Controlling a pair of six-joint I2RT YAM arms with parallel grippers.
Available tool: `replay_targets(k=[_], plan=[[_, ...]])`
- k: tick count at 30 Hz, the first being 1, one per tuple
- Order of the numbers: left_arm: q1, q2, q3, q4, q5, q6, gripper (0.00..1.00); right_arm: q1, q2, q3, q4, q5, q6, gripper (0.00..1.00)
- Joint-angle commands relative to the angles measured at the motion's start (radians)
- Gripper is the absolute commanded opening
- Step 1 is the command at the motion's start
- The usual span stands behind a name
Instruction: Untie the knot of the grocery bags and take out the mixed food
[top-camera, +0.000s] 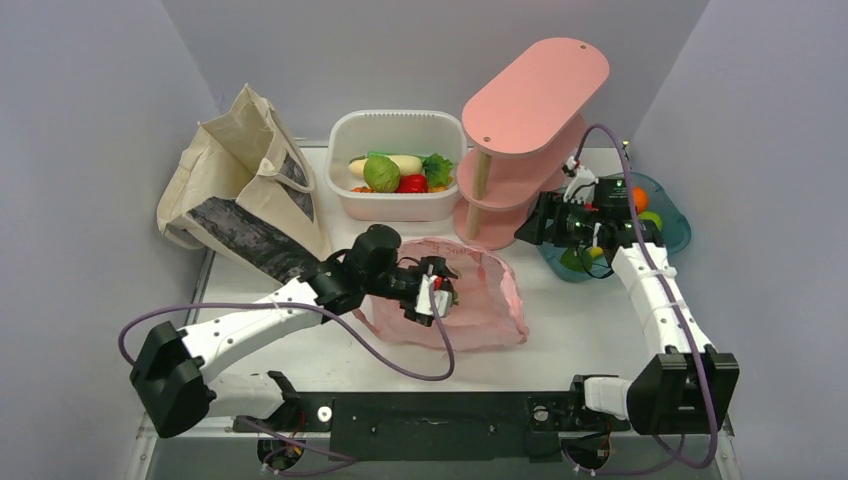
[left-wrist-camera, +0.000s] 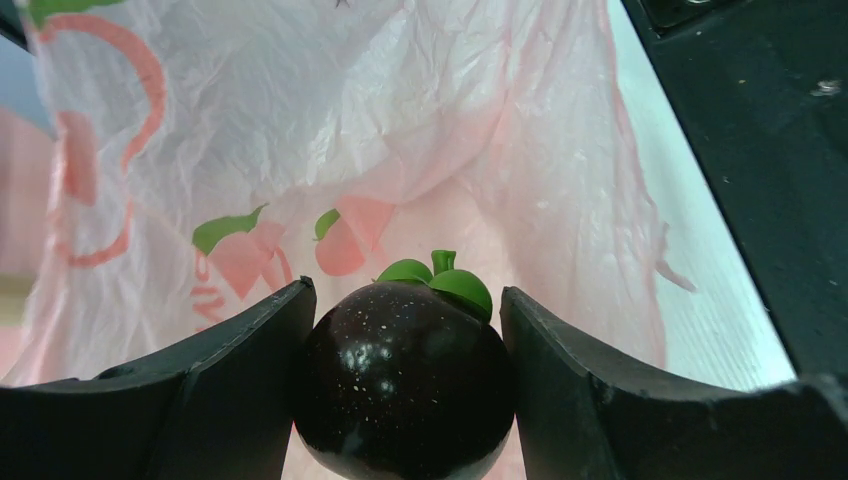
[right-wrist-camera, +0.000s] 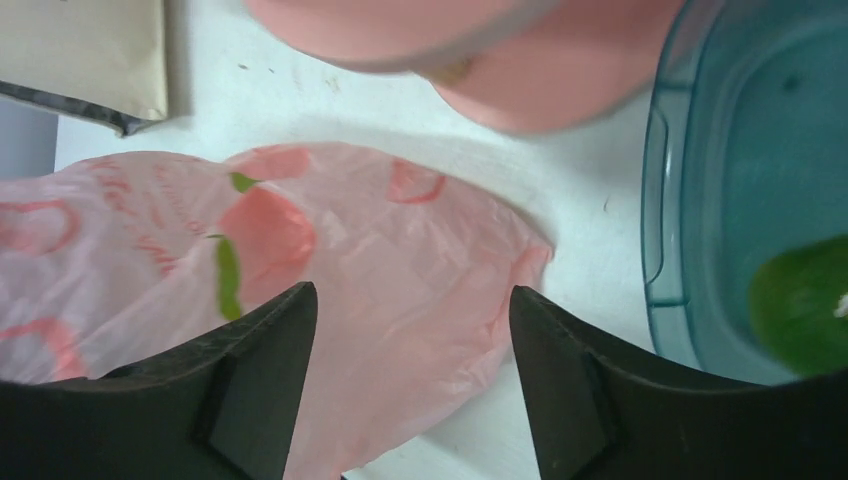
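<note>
**Left arm grips dark fruit inside open pink bag**

From its base at the near-left corner of the table, the left arm reaches low and almost flat toward the middle, wrist turned down into the mouth of the pink carrier bag. The left fingers are held wide apart around a dark round fruit with small green leaves on top, one finger pressed to each side of it. The bag's crumpled, red-printed wall rises just behind. The bag lies on the middle of the table, nearer the front edge, with its rim standing open.

The right arm rises from the near-right corner, runs along the right edge and bends inward, its wrist aimed back across the table. The right fingers are spread wide and hold nothing; they hang above the bag's right end, beside a teal bowl.

That bowl sits by the far-right corner with an orange inside. At the far edge stands a pink tiered shelf. Left of it a white tub holds a round green vegetable, a white radish, a leafy green and a red pepper. The canvas tote slumps in the far-left corner.
</note>
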Motion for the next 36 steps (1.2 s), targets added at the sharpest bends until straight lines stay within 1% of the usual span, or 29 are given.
replay_targets(k=[1,2,4,7,10,11,12,13,15,19,26,31,36], plan=[[0.036,-0.143,0.056,-0.192,0.064,0.020,0.62,-0.008,-0.100,0.119,-0.070,-0.049,-0.038,0.72],[0.051,-0.180,0.074,-0.202,0.057,0.015,0.62,-0.008,-0.112,0.148,-0.081,-0.052,-0.042,0.78],[0.070,-0.223,0.111,-0.226,0.041,0.002,0.62,-0.006,-0.150,0.187,-0.082,-0.073,-0.035,0.84],[0.083,-0.252,0.172,-0.237,0.017,-0.014,0.63,0.002,-0.194,0.237,-0.032,-0.142,0.026,0.86],[0.084,-0.238,0.262,-0.210,0.004,-0.036,0.64,0.035,-0.231,0.269,0.052,-0.235,0.148,0.87],[0.084,-0.231,0.298,-0.198,0.004,-0.044,0.64,0.072,-0.240,0.271,0.086,-0.245,0.173,0.87],[0.082,-0.214,0.316,-0.175,0.006,-0.061,0.64,0.095,-0.260,0.271,0.098,-0.253,0.178,0.87],[0.082,-0.205,0.347,-0.167,0.014,-0.066,0.64,0.151,-0.269,0.268,0.116,-0.255,0.180,0.88],[0.075,-0.180,0.384,-0.145,0.027,-0.069,0.65,0.223,-0.292,0.264,0.125,-0.249,0.176,0.89],[0.046,-0.150,0.414,-0.088,0.033,-0.056,0.65,0.290,-0.283,0.302,0.079,-0.272,0.133,0.90],[-0.011,-0.099,0.446,-0.026,0.011,-0.008,0.66,0.416,-0.227,0.387,0.075,-0.309,0.125,0.91],[-0.024,-0.080,0.471,-0.005,0.010,0.008,0.66,0.489,-0.213,0.345,0.087,-0.307,0.128,0.91],[-0.054,-0.081,0.469,-0.011,0.014,0.076,0.67,0.534,-0.190,0.298,0.208,-0.304,0.230,0.91]])
